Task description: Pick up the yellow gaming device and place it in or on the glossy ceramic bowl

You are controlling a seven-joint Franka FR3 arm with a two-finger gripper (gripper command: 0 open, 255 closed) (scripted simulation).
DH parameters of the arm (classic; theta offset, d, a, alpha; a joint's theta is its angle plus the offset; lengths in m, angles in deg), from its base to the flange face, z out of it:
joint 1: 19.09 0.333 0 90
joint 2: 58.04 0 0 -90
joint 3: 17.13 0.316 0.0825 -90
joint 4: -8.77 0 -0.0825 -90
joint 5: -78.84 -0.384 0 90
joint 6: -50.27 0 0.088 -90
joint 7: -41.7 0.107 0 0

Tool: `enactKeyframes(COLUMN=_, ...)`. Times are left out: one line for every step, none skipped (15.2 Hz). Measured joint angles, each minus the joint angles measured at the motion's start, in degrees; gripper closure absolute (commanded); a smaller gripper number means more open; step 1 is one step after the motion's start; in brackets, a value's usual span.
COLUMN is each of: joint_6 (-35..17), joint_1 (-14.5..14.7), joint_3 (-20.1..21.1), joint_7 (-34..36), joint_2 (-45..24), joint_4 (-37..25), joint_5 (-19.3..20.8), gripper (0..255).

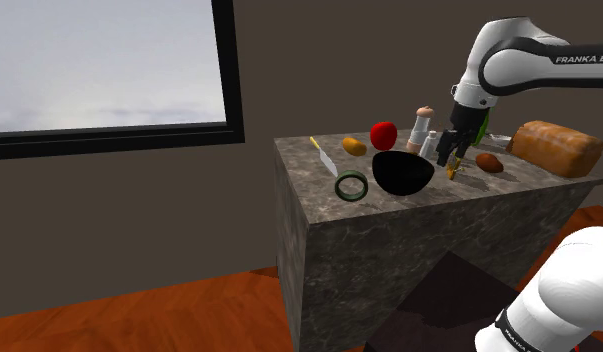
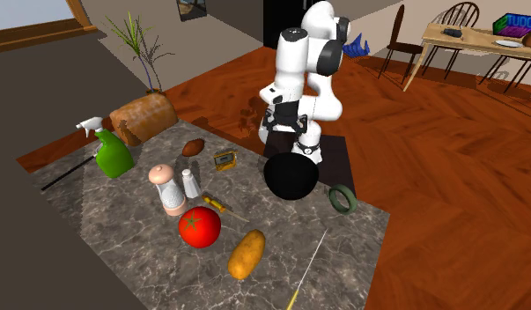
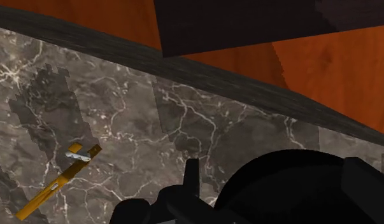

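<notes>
Grey marbled table first: the glossy black bowl sits by its edge, and just beside it lies the gaming device, small, flat, yellow with a greyish face. Claw hangs above, close to both; clenched or released, can't tell.

Dark grey counter laced with pale marble veins, and the bowl is glossy black. Bright red tomato, green spray bottle with a white head, dark green ring, brown loaf, and there's the yellow gaming device. Down below, the floor glows orange-brown, plank-patterned
</notes>
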Motion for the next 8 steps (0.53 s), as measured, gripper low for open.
enactKeyframes(joint_6=-0.5, joint_1=-0.3, joint_3=-1.0, joint_7=-1.1, joint_2=-0.4, joint_4=0.0, joint_5=0.4, gripper=0)
enactKeyframes(joint_6=-1.4, joint_1=-0.6, joint_3=-2.4, joint_7=-2.5, joint_2=-1.4, joint_4=-0.3, joint_5=0.9, gripper=0)
enactKeyframes(joint_6=-2.1, joint_1=-1.0, joint_3=-3.8, joint_7=-3.9, joint_2=-2.2, joint_4=-0.6, joint_5=1.4, gripper=0)
enactKeyframes(joint_6=-3.2, joint_1=-1.3, joint_3=-5.3, joint_7=-5.4, joint_2=-3.5, joint_4=-1.0, joint_5=1.9, gripper=0)
enactKeyframes(joint_6=-4.1, joint_1=-1.5, joint_3=-6.7, joint_7=-7.0, joint_2=-5.0, joint_4=-1.8, joint_5=2.2, gripper=0)
enactKeyframes(joint_6=-4.9, joint_1=-1.7, joint_3=-8.2, joint_7=-8.5, joint_2=-6.1, joint_4=-2.3, joint_5=2.5, gripper=0)
enactKeyframes(joint_6=-6.0, joint_1=-2.0, joint_3=-9.6, joint_7=-10.0, joint_2=-7.2, joint_4=-2.5, joint_5=2.8, gripper=0)
enactKeyframes(joint_6=-6.5, joint_1=-2.2, joint_3=-11.0, joint_7=-11.5, joint_2=-8.5, joint_4=-3.5, joint_5=3.0, gripper=0)
